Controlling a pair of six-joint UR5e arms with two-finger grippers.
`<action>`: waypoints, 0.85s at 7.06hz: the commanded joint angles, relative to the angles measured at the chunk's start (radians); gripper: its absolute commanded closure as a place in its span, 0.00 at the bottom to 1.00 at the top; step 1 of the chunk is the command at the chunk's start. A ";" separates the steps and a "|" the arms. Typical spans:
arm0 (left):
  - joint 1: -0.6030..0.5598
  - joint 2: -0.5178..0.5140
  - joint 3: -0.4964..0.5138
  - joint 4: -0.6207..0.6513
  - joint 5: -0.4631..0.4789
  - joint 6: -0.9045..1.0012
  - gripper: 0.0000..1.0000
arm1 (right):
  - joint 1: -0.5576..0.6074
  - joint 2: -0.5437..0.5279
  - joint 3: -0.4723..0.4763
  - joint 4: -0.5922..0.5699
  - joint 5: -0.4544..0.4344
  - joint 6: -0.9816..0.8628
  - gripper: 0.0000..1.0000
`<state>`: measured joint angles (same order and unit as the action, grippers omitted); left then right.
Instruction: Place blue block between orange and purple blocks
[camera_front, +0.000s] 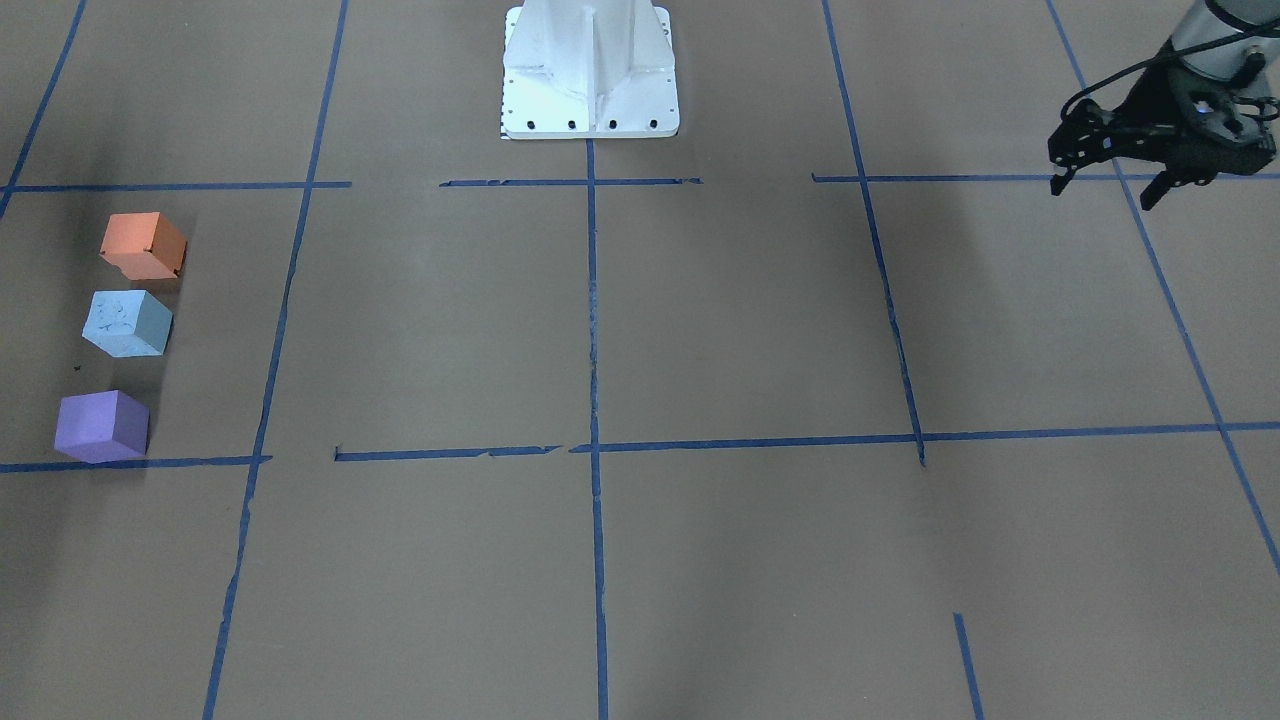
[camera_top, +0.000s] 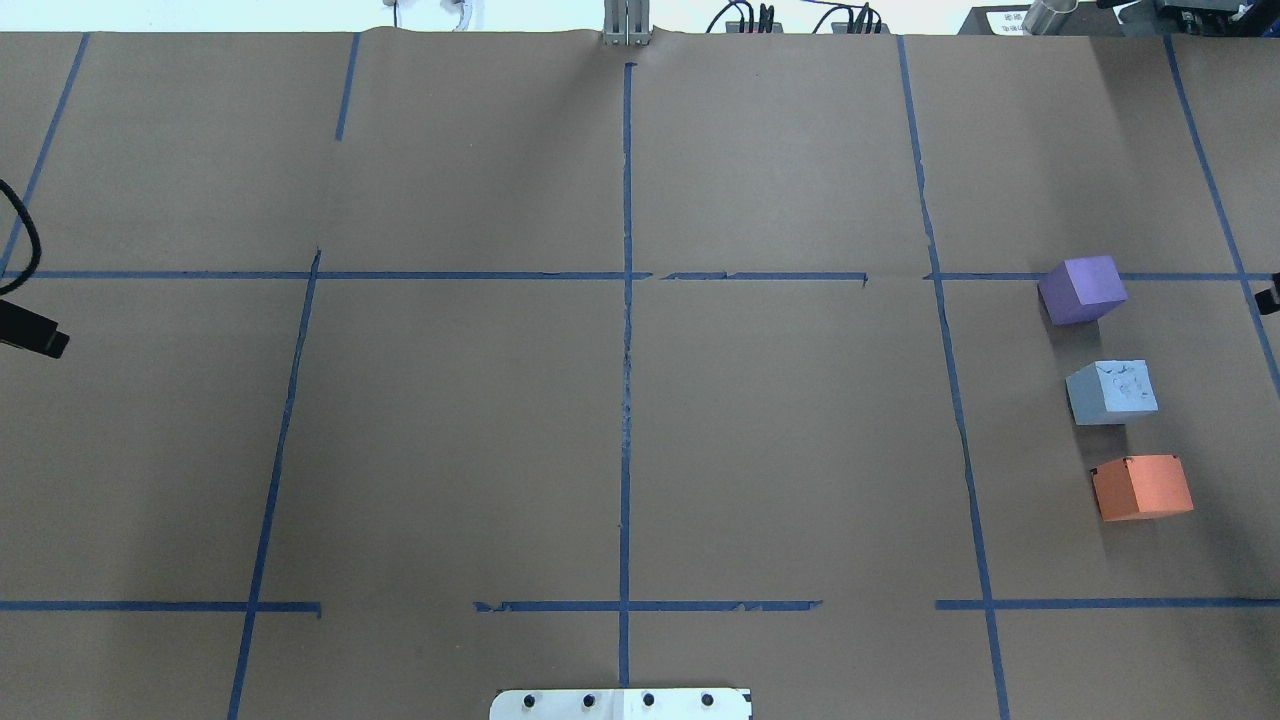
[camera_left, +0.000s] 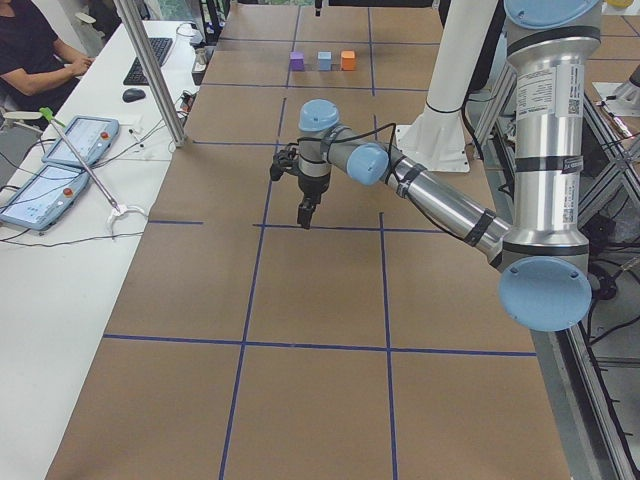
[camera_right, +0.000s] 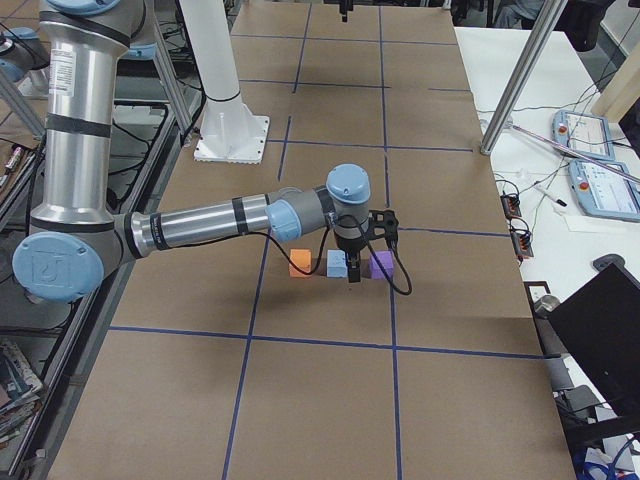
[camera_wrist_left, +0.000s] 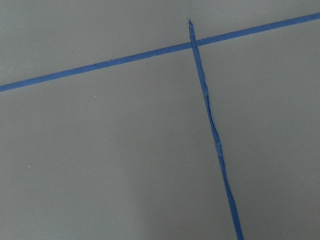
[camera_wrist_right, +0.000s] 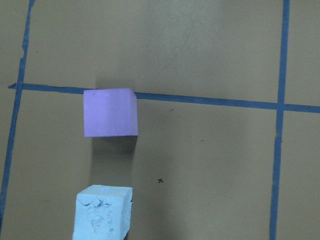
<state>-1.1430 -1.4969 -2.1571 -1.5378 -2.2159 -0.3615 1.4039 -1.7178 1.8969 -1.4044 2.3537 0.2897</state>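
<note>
The orange block (camera_front: 143, 245), the blue block (camera_front: 127, 322) and the purple block (camera_front: 101, 425) stand in a row on the brown table, with the blue one in the middle and small gaps on both sides. The row also shows in the overhead view: purple (camera_top: 1082, 289), blue (camera_top: 1111, 391), orange (camera_top: 1142, 487). My left gripper (camera_front: 1105, 190) is open and empty, hanging above the table far from the blocks. My right gripper (camera_right: 351, 268) hangs above the table beside the row, apart from the blocks; I cannot tell whether it is open or shut.
Blue tape lines (camera_front: 592, 300) divide the table into squares. The white robot base (camera_front: 590, 75) stands at the table's middle edge. Operators' tablets and cables (camera_left: 60, 170) lie on the white side desk beyond the far edge.
</note>
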 joint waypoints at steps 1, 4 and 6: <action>-0.186 0.051 0.100 0.007 -0.111 0.280 0.00 | 0.117 -0.025 -0.006 -0.049 0.039 -0.116 0.00; -0.399 0.040 0.374 0.004 -0.126 0.547 0.00 | 0.141 -0.029 -0.006 -0.217 -0.031 -0.308 0.00; -0.414 0.026 0.364 0.022 -0.151 0.541 0.00 | 0.139 -0.057 -0.001 -0.217 -0.040 -0.310 0.00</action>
<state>-1.5404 -1.4649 -1.7971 -1.5222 -2.3570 0.1720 1.5441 -1.7574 1.8931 -1.6168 2.3213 -0.0141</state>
